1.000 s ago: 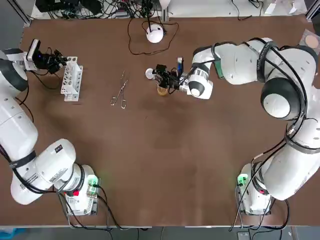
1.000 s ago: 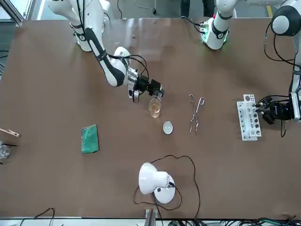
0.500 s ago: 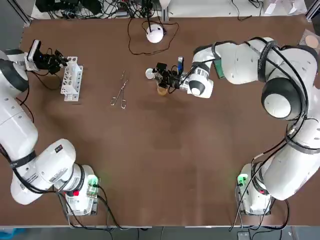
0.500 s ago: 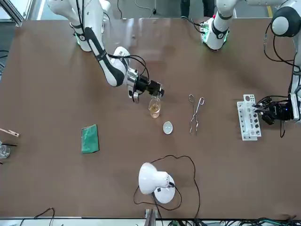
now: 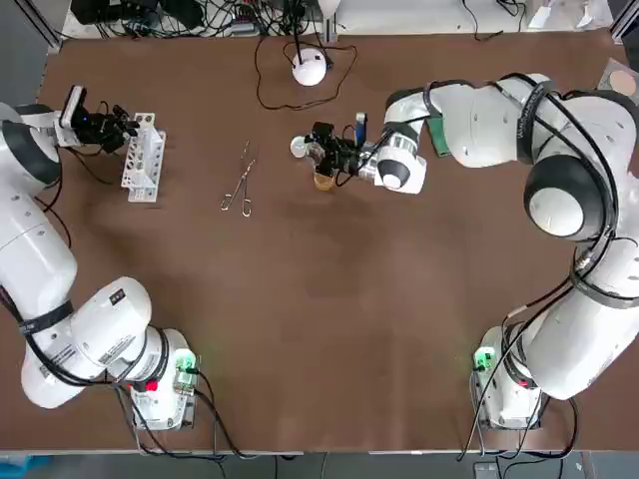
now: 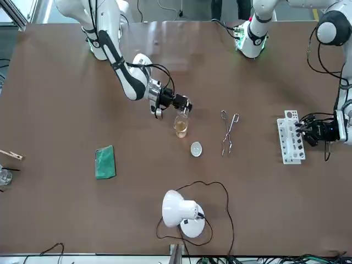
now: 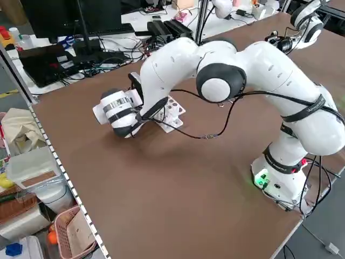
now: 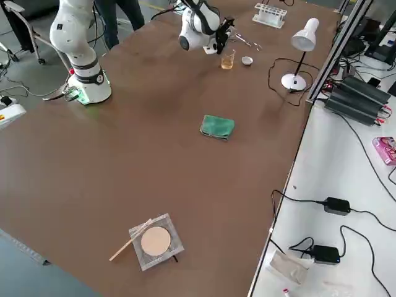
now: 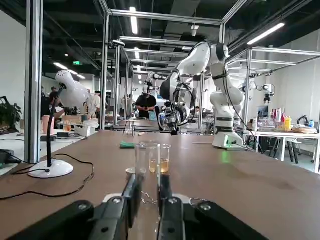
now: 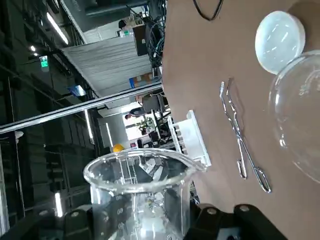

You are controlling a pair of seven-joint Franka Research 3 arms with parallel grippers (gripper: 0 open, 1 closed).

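- The right gripper (image 5: 324,151) is hovering near the far middle of the table, jaws clamped on a small glass beaker (image 10: 142,192).
- That small glass beaker is riding tipped far over, close above a standing beaker (image 6: 180,126) with amber liquid in its bottom.
- The standing beaker is sitting upright on the brown table (image 5: 329,299), directly under the right gripper's fingers.
- A small white dish (image 5: 299,147) is lying just beside the standing beaker, and metal tongs (image 5: 240,180) are resting a little farther toward the robot's left.
- Out at the far left, the left gripper (image 5: 120,125) is working at the end of the white test tube rack (image 5: 142,157).
- Its jaws are pinching a clear test tube (image 9: 149,210), which is standing upright between the fingers over the rack.
- A white desk lamp (image 5: 310,68) is sitting at the far edge, and a green cloth (image 6: 104,162) is lying well apart from both grippers.
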